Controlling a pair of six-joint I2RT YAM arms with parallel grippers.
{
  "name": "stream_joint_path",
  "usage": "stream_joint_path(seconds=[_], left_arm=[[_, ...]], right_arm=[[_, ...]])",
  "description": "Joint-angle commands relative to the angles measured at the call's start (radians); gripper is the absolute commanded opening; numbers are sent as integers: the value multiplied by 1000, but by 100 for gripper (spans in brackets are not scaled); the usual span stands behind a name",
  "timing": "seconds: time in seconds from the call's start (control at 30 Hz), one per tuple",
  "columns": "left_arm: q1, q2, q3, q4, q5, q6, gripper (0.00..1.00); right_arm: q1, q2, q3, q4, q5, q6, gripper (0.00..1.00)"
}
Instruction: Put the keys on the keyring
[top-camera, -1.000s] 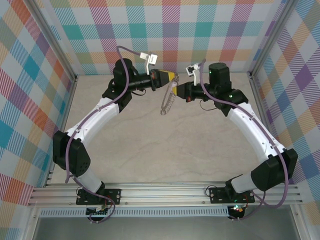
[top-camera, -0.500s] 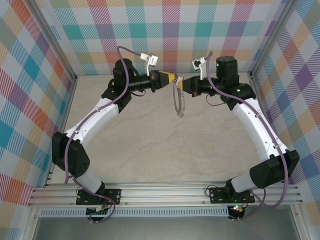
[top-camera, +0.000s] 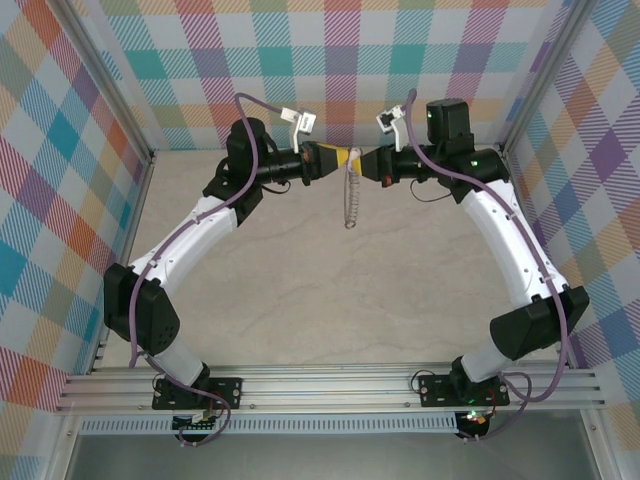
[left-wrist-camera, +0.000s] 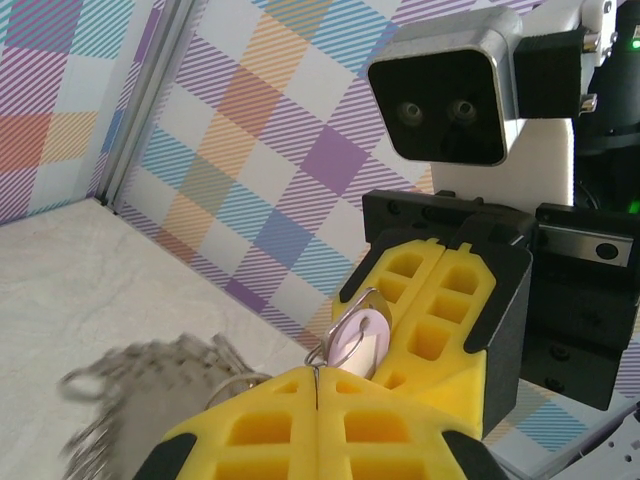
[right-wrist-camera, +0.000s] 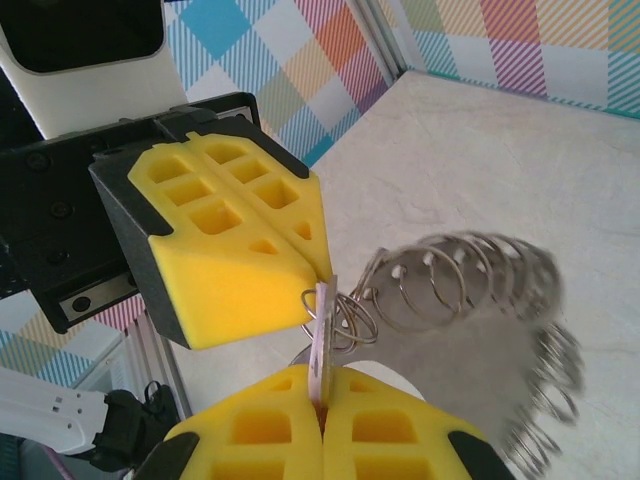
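The main risk is a slip. Both grippers pinch thin material at the very tips of their soft yellow pads, so a small twist or pull between the arms could tug the keys (right-wrist-camera: 322, 345) out of the right gripper (right-wrist-camera: 322, 398), or the wire out of the left gripper (left-wrist-camera: 315, 378). The keyring (top-camera: 349, 198) dangles freely and looks blurred in both wrist views, so I judge it is swaying. That could shift the wire just when the key has to meet it. A dropped key would be hard to pick off the bench (top-camera: 300, 290).

The right gripper is closed on the lilac tab, held edge-on between its pads. The left gripper is closed too, apparently on a strand of the keyring, though the seam hides the contact. The two meet tip to tip above the bench near its far edge, about midway between its side edges. The tab sits at that meeting point, right against the ring's wire, and the loop hangs below.
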Motion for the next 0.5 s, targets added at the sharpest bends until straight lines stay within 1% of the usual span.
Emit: stream_joint_path(seconds=[0.0, 0.1, 0.23, 0.47], left_arm=[[-3, -49, -9, 36, 31, 11, 0], [-3, -51, -12, 40, 28, 9, 0], [-3, -53, -10, 41, 25, 5, 0], [-3, -49, -6, 49, 24, -4, 0]], right_arm=[[-10, 16, 48, -50, 19, -57, 0], [-11, 10, 31, -56, 35, -61, 0], [-13, -27, -39, -24, 34, -46, 0], [-12, -71, -127, 41, -2, -4, 0]])
